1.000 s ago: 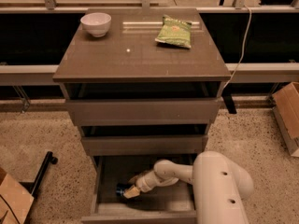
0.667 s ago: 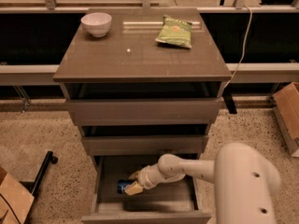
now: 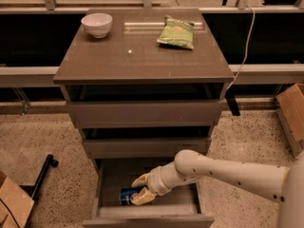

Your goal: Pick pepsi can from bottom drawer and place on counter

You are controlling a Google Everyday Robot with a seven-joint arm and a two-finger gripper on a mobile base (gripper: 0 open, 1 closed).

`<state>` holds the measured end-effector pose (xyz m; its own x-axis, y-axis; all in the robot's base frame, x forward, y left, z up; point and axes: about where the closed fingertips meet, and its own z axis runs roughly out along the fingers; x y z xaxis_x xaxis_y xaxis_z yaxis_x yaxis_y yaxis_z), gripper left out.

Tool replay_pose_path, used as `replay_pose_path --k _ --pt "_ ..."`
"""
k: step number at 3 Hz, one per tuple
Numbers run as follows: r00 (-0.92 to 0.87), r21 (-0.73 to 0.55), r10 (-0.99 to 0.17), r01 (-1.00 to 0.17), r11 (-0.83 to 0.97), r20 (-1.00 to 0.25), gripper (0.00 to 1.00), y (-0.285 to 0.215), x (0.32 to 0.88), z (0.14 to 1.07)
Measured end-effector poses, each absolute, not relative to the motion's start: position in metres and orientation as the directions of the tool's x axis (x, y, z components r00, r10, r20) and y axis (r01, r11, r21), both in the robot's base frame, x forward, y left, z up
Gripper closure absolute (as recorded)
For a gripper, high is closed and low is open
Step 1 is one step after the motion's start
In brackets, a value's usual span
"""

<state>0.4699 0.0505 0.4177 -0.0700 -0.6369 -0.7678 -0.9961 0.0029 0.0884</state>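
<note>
The pepsi can (image 3: 127, 196) is at the gripper, above the floor of the bottom drawer (image 3: 147, 220), which is pulled out beneath the counter's front edge. The can sits toward the left-corner side and has been lifted over the last second. The end effector (image 3: 138, 191) is at the can's right end, well above where it was before. Its fingers (image 3: 141, 179) are spread, one above the can and one across its near side. Whether they press on the can I cannot tell. The arm (image 3: 228, 172) has changed most: its bulky white housing has slid off toward the right, and a long forearm now reaches in from that side. On the counter (image 3: 142, 61), the white bowl (image 3: 97, 24) at the back left corner and the green snack bag (image 3: 176, 32) near the back edge, toward the right, have not moved.
</note>
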Motion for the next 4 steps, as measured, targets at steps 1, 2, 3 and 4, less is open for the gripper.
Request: replay_pose_path --k 1,2,3,4 --pt "0.019 -0.002 -0.622 -1.000 -0.027 -0.783 1.00 0.031 0.454 0.507" --pt "0.065 -0.058 -0.655 -0.998 -0.032 -0.753 1.00 0.010 0.472 0.583" --pt "0.078 -0.084 -0.720 -0.996 -0.028 -0.690 1.00 -0.010 0.526 0.646" --pt "0.073 -0.133 -0.773 -0.991 0.015 -0.630 1.00 -0.033 0.581 0.715"
